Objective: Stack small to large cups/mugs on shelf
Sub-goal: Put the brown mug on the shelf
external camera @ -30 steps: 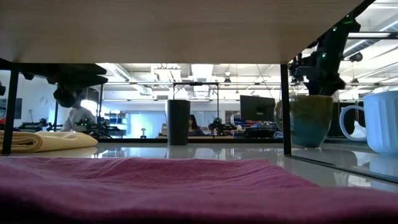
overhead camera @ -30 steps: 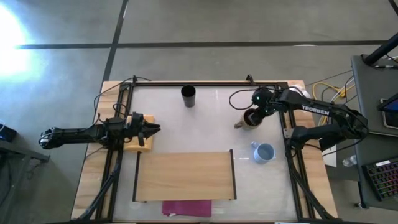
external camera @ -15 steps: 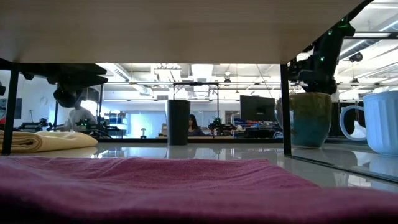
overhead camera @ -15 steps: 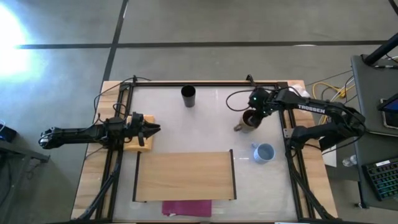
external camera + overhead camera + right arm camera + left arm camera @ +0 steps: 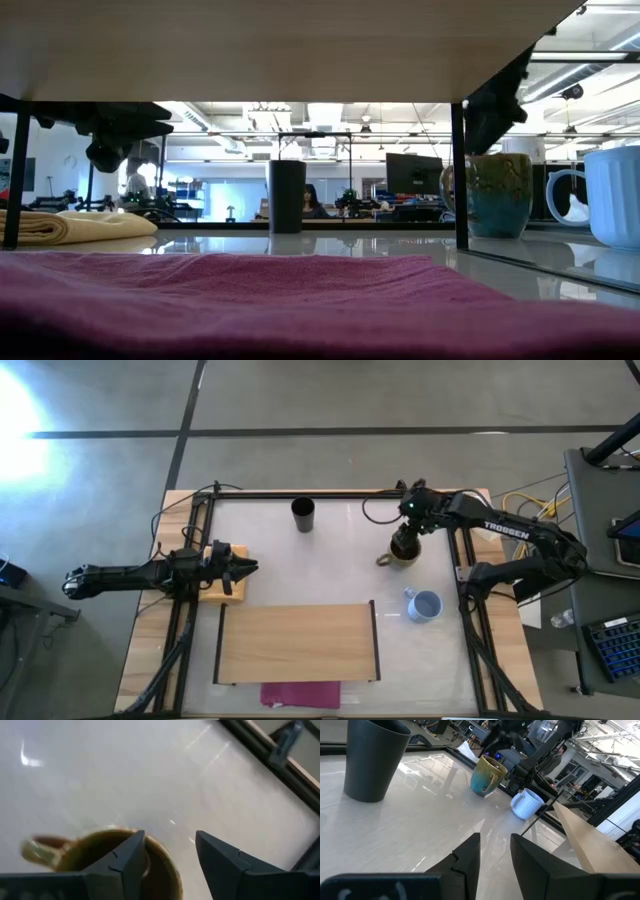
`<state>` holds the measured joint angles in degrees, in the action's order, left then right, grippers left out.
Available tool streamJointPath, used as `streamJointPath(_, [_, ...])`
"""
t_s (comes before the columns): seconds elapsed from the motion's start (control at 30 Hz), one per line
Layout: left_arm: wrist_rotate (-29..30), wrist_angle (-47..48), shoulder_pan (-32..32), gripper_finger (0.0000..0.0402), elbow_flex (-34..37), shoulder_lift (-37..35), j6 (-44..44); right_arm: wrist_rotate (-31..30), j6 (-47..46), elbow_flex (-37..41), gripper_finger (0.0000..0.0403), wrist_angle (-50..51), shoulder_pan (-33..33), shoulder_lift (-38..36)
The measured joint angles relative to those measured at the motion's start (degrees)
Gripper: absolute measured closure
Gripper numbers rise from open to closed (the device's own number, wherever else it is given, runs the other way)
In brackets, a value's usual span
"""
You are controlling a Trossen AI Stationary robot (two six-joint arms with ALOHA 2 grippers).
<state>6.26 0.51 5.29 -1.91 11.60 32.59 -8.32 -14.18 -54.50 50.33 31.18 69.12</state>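
High view gives the layout. Nearest is the shelf [image 5: 298,643], a bare wood board with nothing on it, so no mug is placed yet. Just right of its far right corner stands the blue mug [image 5: 426,605]. Farther off and a little left of that is the brown mug [image 5: 403,550], handle pointing left, and farthest, near the table's far edge, the black cup [image 5: 303,514].

The step in hand looks like the first pick: the right gripper [image 5: 406,536] is over the brown mug's far rim. In the right wrist view its fingers [image 5: 125,857] stand apart with a clear gap; one lies over the mug's mouth, the other outside the wall, as if to straddle the rim. Nothing is held, and I cannot tell whether a finger touches the rim. The low view shows the mug [image 5: 499,194] standing upright on the table.

Next, by my judgement, the gripper must settle lower so the wall sits between the fingers, close firmly, then lift straight before carrying the mug to the shelf. A rim pinch off-centre may tilt the mug.

The left gripper [image 5: 243,567] waits at the left edge over the yellow cloth [image 5: 226,592], fingers slightly parted and empty.
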Motion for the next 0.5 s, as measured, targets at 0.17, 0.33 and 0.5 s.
streamJointPath(0.17, [0.0, 0.0, 0.01, 0.0308, -0.01, 0.02, 0.0, 0.15, -22.14, -2.66, 0.022, 11.34, 0.0, -0.29])
streamJointPath(0.33, [0.0, 0.0, 0.01, 0.0308, 0.0, 0.02, -0.01, 1.9, -35.13, -1.76, 0.0218, 20.73, -1.93, -1.04])
streamJointPath(0.5, [0.0, -0.01, 0.0, 0.0308, -0.01, 0.02, -0.01, 4.0, -43.77, -0.07, 0.0218, 19.03, -6.12, -1.64])
